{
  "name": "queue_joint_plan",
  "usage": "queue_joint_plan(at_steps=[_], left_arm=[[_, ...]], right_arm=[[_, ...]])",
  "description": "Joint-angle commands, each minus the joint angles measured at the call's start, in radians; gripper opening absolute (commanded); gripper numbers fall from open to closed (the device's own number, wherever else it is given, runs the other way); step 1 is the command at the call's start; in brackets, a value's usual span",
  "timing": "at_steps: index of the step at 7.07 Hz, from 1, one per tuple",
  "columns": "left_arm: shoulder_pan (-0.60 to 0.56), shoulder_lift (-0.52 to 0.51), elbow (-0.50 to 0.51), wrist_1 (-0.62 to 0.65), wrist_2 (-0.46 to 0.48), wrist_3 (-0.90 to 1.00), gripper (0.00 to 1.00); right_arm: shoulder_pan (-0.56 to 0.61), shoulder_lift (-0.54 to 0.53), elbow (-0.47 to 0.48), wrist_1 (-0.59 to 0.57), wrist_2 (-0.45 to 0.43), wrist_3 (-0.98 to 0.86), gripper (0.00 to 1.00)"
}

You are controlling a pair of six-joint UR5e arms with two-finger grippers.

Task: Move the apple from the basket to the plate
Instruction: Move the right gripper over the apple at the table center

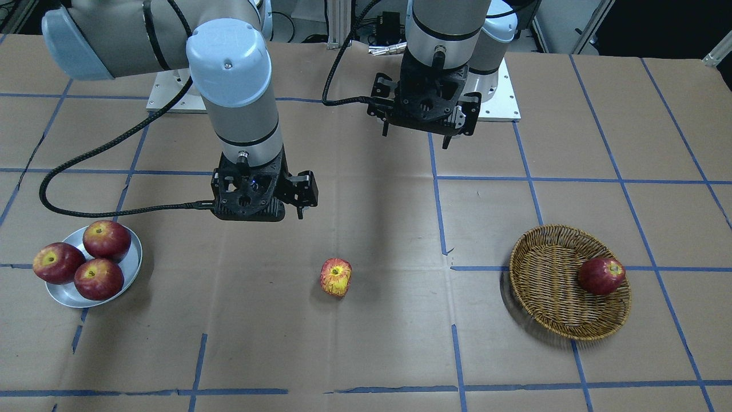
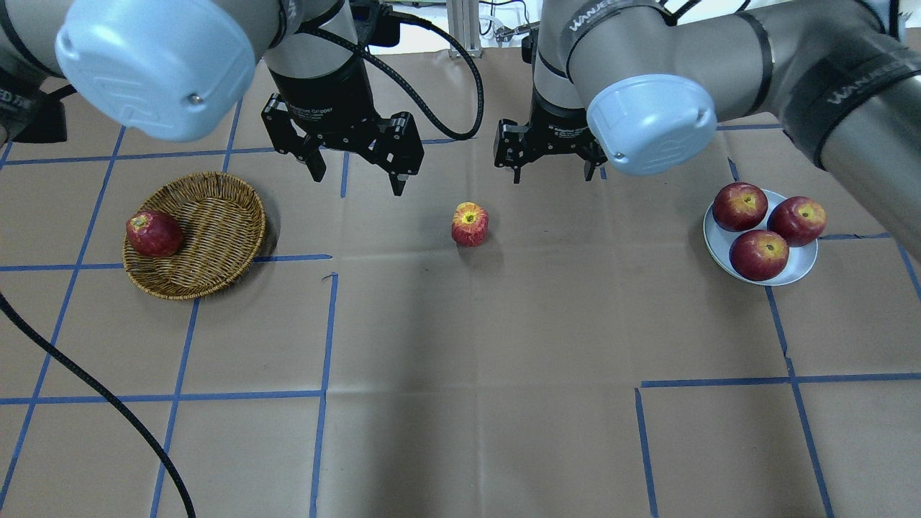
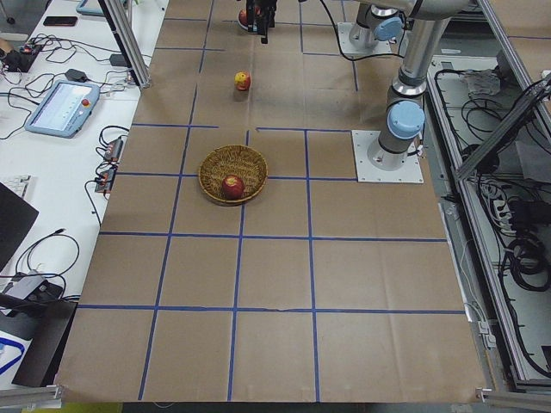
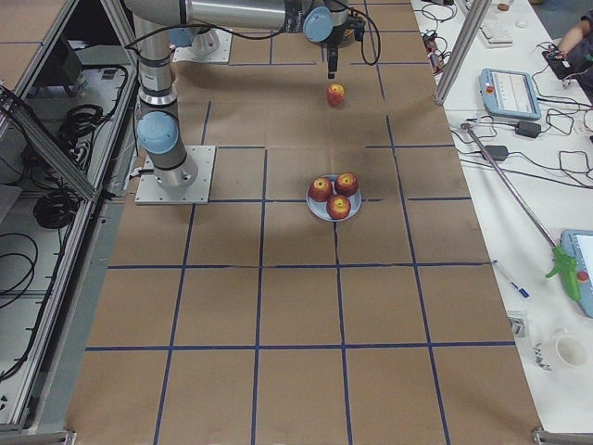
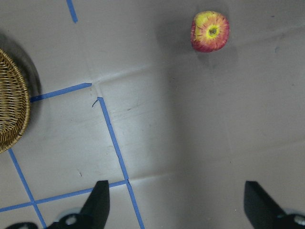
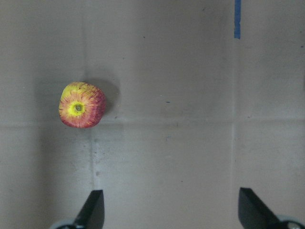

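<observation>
apple on table between basket, plate | plate: 3 dark apples | left tool, right tool: spread wide, empty

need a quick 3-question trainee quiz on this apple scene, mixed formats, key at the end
1. True or false: the streaked apple lies in the basket.
2. How many dark red apples sit on the plate? A) one B) two C) three
3. Fill in: the left gripper and the right gripper are both ____ and hold nothing.

Key: 1 false, it lies on the table between basket and plate; 2 C; 3 open.
</observation>
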Motion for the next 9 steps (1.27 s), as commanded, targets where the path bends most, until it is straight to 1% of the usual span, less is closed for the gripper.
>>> queue_joint_plan(at_steps=[1,2,3,4,5,8,9], left_arm=[[0.032,0.009,-0.009,0.003,0.001,0.011,0.99],[0.032,0.009,-0.006,0.001,0.003,0.011,0.99],[0.034,0.020,0.002,0.001,0.035,0.015,0.99],[0.034,0.037,-0.016,0.000,0.062,0.015,0.99],[0.034,0.040,-0.018,0.000,0.061,0.015,0.99],[0.035,0.037,-0.019,0.000,0.064,0.015,0.99],[0.035,0.036,-0.019,-0.002,0.064,0.015,0.99]], right_arm=[[0.005,0.022,0.004,-0.006,0.003,0.022,1.00],[0.031,0.054,0.003,-0.021,0.003,0.048,1.00],[0.084,0.108,0.003,-0.105,0.003,0.097,1.00],[0.123,0.169,0.001,-0.197,-0.006,0.116,1.00],[0.134,0.206,0.001,-0.252,-0.008,0.118,1.00],[0.135,0.295,0.004,-0.332,-0.002,0.113,1.00],[0.134,0.311,0.004,-0.339,-0.006,0.106,1.00]])
